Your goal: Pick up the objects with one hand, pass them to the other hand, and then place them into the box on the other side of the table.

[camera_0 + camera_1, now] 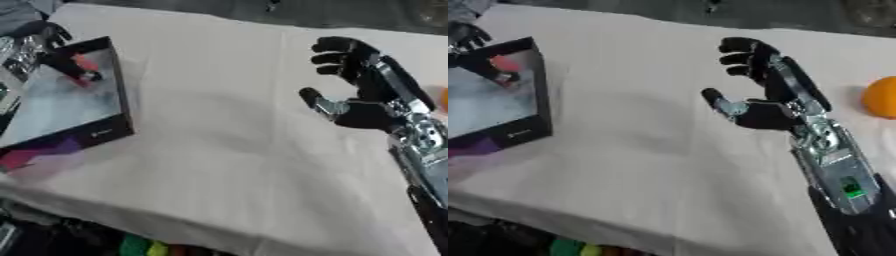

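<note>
White cloth covers the worktop (219,150). At its left edge sits the dark box (115,95), where the left hand (48,52) is open near a small red object (85,64). Right hand (767,107) hovers mid-table, fingers (741,52) relaxed and empty; an orange ball (881,96) lies far right.

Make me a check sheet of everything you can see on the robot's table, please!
Surface: table covered with a pale cloth.
Job's things: box at the left edge, black walls, pale inside; a small red thing in it; orange ball at the right edge.
Clutter: nothing seen.
Hands: right hand above the cloth, holding nothing, fingers partly curled; left hand at the box's far corner, open.
Cables: nothing seen.
Surroundings: dark floor beyond the table; green and yellow things below the near edge.
</note>
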You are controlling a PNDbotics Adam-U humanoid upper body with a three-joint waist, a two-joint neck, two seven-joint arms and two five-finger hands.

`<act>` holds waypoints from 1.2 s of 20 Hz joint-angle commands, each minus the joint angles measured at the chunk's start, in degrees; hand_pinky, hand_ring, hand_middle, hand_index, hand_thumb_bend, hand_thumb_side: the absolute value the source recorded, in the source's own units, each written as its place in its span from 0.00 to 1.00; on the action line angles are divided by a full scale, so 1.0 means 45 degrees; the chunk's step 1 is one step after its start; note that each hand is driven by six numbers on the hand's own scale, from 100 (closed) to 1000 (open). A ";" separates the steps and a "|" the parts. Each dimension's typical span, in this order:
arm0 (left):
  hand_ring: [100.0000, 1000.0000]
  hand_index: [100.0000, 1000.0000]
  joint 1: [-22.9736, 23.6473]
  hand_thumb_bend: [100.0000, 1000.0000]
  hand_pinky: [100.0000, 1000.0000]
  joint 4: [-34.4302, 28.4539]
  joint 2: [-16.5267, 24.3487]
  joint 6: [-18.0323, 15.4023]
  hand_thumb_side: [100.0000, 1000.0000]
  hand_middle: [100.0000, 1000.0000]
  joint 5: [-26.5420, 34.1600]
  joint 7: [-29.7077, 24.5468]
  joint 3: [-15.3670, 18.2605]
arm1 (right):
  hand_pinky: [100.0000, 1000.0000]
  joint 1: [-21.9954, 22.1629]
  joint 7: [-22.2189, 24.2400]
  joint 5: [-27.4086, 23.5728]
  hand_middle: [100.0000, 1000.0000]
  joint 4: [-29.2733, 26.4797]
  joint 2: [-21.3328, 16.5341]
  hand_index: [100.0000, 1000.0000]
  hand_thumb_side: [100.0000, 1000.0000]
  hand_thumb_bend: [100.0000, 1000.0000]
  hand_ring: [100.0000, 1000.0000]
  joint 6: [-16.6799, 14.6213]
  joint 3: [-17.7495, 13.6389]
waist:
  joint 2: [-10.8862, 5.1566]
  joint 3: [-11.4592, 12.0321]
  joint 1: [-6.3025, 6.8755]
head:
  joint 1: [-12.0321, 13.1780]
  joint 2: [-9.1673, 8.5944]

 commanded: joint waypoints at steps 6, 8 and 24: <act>0.83 0.84 -0.0117 0.50 0.92 -0.0321 0.0621 0.0035 0.30 0.75 -0.0233 0.0396 0.0416 | 0.78 -0.0149 -0.0129 -0.0116 0.77 -0.0390 -0.0148 0.81 0.00 0.35 0.79 0.0009 -0.0149 | -0.0188 0.0022 -0.0045 | -0.0505 0.0027; 0.73 0.82 -0.0093 0.19 0.81 -0.1000 0.0486 0.0004 0.28 0.68 0.0589 0.1329 0.0633 | 0.78 -0.0130 -0.0199 -0.0121 0.77 -0.0423 -0.0185 0.82 0.00 0.36 0.79 0.0035 -0.0205 | -0.0238 0.0060 -0.0039 | -0.1016 0.0094; 0.79 0.88 0.1591 0.12 0.81 -0.4968 -0.3585 -0.4762 0.75 0.74 0.9807 0.8388 0.0625 | 0.80 -0.1799 0.2193 0.1446 0.81 0.0801 -0.1600 0.86 0.00 0.37 0.82 0.1682 -0.1444 | -0.0430 -0.0037 0.0130 | -0.3223 0.0308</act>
